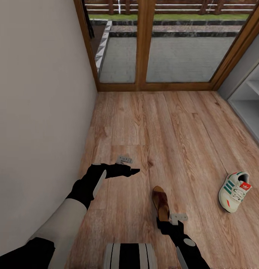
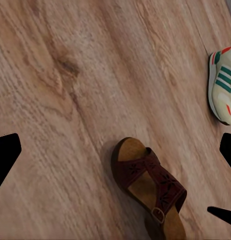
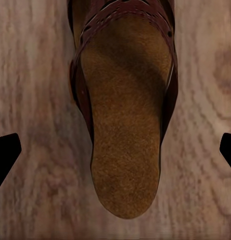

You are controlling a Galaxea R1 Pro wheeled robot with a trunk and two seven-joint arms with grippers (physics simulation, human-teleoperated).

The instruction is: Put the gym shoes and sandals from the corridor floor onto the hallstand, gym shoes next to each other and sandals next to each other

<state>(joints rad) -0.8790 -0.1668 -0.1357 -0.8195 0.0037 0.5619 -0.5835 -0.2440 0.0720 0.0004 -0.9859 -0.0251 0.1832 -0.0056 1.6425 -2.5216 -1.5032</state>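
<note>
- A sandal (image 1: 160, 201) lies flat on the corridor floor (image 1: 152, 123), directly under the right claw (image 3: 115, 150), whose jaws are spread wide, one on each side of the heel.
- It looks light, with a stiff sole; its narrow sides or the strap should give the firmest hold.
- The left claw (image 1: 134, 171) hangs released nearby, holding nothing.
- One gym shoe (image 1: 234, 191) rests well apart toward the hallstand (image 1: 253, 108); nothing blocks the way.
</note>
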